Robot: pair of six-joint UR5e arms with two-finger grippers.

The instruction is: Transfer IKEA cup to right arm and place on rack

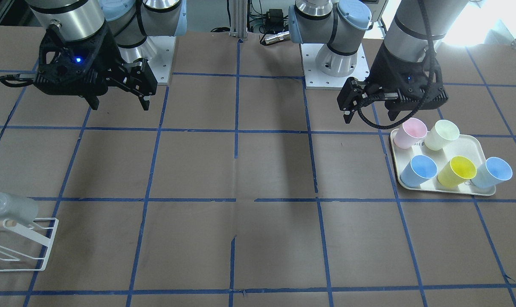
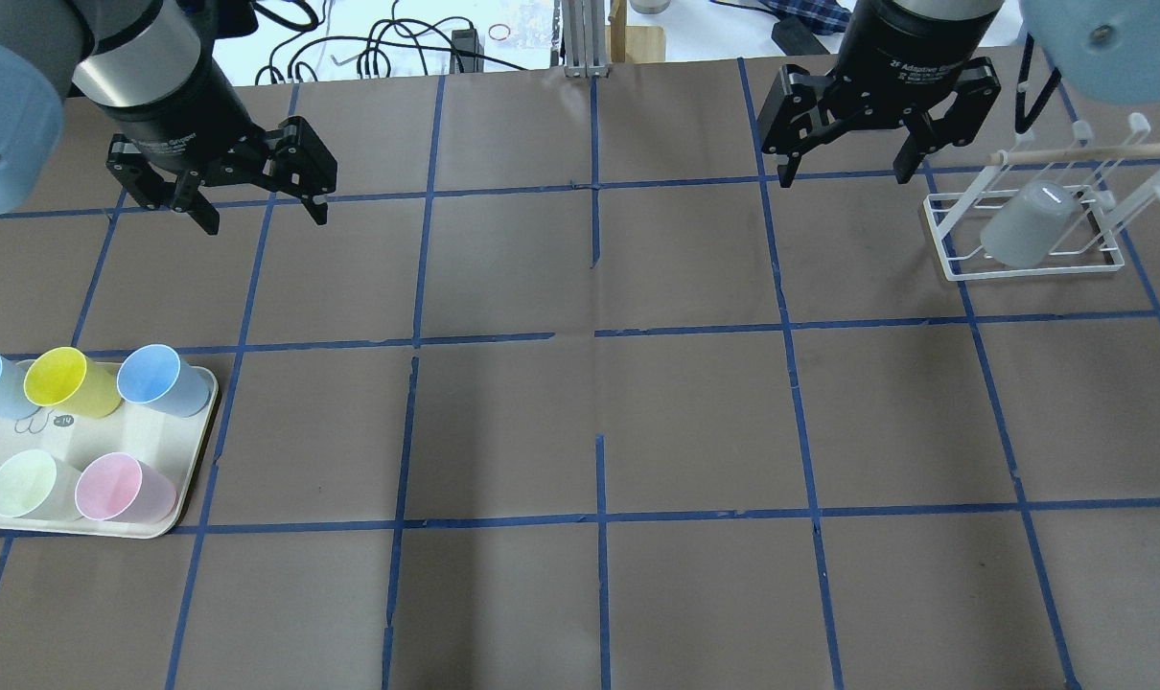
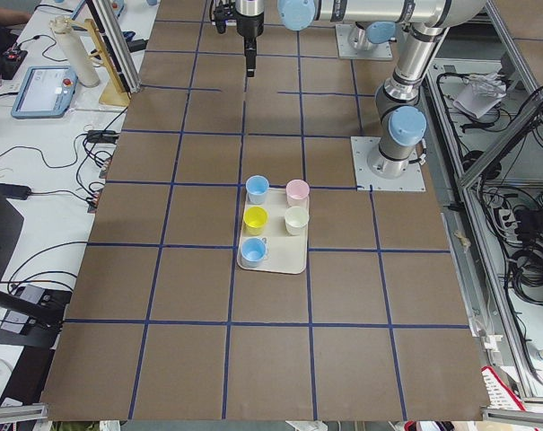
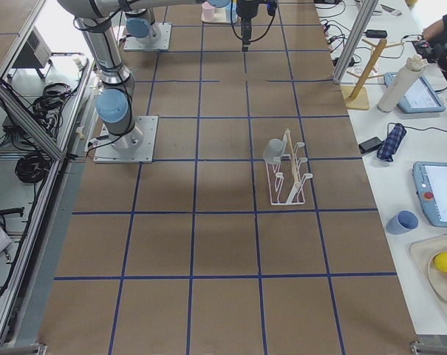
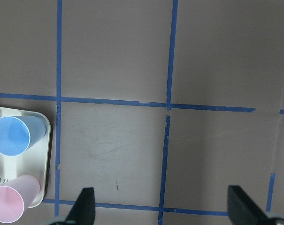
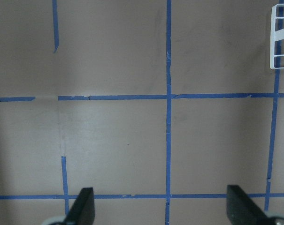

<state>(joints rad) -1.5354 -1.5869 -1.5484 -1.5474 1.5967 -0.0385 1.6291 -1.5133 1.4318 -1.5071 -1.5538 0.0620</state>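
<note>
The IKEA cup (image 2: 1029,228), pale grey, hangs upside down on a prong of the white wire rack (image 2: 954,261) at the table's right far side. It also shows in the front-facing view (image 1: 10,208) on the rack (image 1: 44,247), and in the exterior right view (image 4: 273,151). My right gripper (image 2: 844,179) is open and empty, raised to the left of the rack and apart from it; it also shows in the front-facing view (image 1: 120,105). My left gripper (image 2: 266,220) is open and empty, raised beyond the tray; it also shows in the front-facing view (image 1: 371,117).
A cream tray (image 2: 189,477) at the table's left side holds a pink cup (image 2: 120,487), a pale yellow-green cup (image 2: 29,484), a yellow cup (image 2: 67,381) and two light blue cups (image 2: 163,379). Blue tape lines grid the brown table. The rack's corner (image 6: 280,37) shows in the right wrist view.
</note>
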